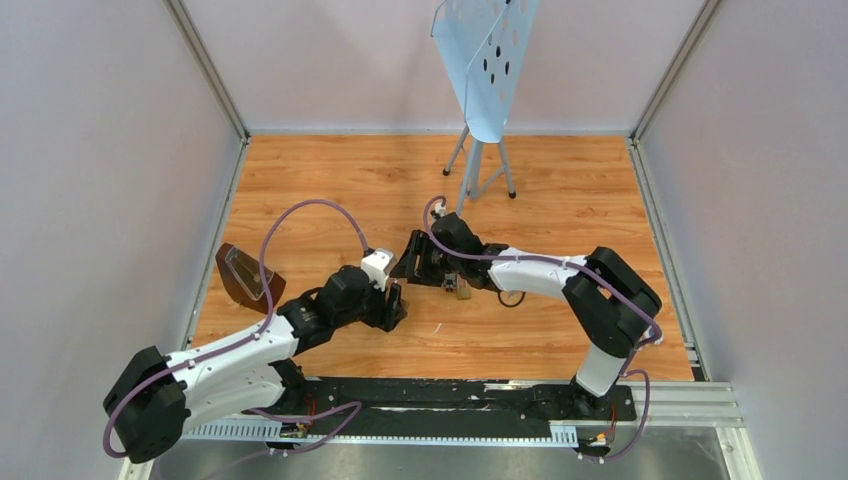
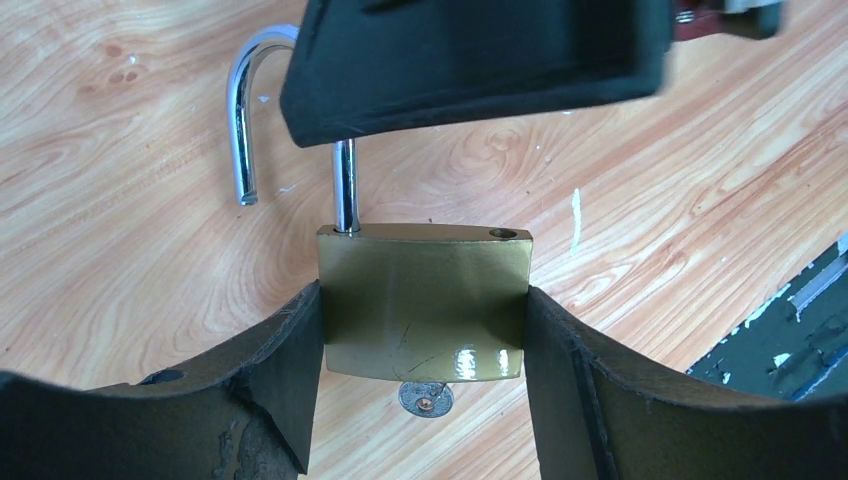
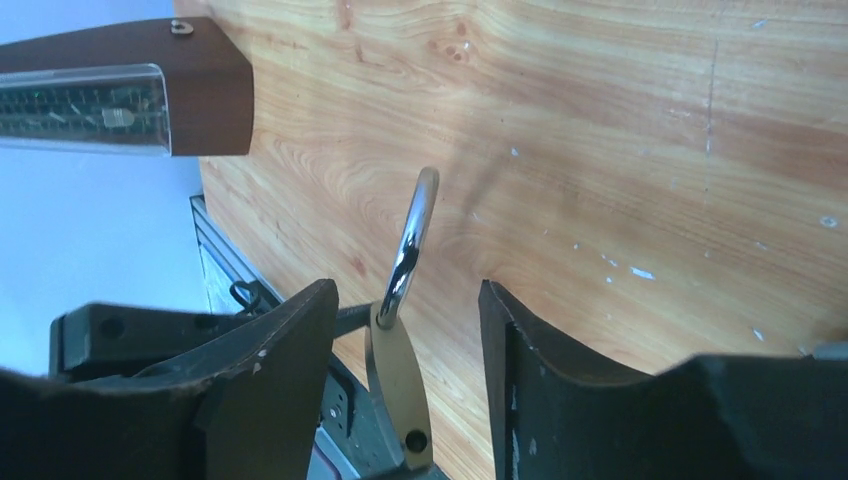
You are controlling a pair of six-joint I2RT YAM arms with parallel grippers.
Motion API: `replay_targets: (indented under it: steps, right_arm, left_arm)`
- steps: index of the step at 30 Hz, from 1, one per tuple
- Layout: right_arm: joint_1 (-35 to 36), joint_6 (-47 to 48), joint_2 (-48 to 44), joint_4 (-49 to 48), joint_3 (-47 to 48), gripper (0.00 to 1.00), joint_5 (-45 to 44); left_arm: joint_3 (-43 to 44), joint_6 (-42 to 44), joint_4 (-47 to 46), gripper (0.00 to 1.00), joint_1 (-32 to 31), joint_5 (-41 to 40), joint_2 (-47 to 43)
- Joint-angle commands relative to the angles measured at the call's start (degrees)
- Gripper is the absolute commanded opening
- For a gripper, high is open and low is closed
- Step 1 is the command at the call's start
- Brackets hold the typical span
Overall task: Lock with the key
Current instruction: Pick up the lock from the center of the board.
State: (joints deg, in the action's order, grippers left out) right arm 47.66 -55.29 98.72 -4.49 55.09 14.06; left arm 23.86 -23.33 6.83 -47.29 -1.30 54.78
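Wood-grain tabletop [image 1: 560, 200]. Your L gripper [image 2: 424, 335] is clamped on the squat brass padlock [image 2: 420, 275], w/ the tiny silver key [image 2: 425, 398] in its base. The chrome steel shackle [image 2: 240, 130] sits swung off its hole, reaching up btwn your R gripper [image 3: 408, 300], whose jaws are apart, straddling it and holding nothing.

Brass-gold padlock [image 2: 425, 305]; silver key [image 2: 425, 399]; orange wood-grain table [image 2: 650, 200].
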Motion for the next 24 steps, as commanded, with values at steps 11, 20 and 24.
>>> replay_targets:
  steps: [11,20,24]
  right_arm:
    - [2.9,-5.0,7.8,8.1,10.7,0.18,-3.8]
    - [2.9,-3.1,-1.6,2.4,7.2,0.00,-5.9]
    - [3.1,0.5,-10.3,-1.7,3.7,0.00,-7.3]
  left_arm:
    - [-0.6,1.8,-7.1,0.00,-0.3,0.4,-3.9]
    - [-0.9,-0.2,-4.9,0.44,-0.3,-0.6,-8.5]
    - [-0.6,0.2,-3.9,0.86,-0.3,0.2,-13.9]
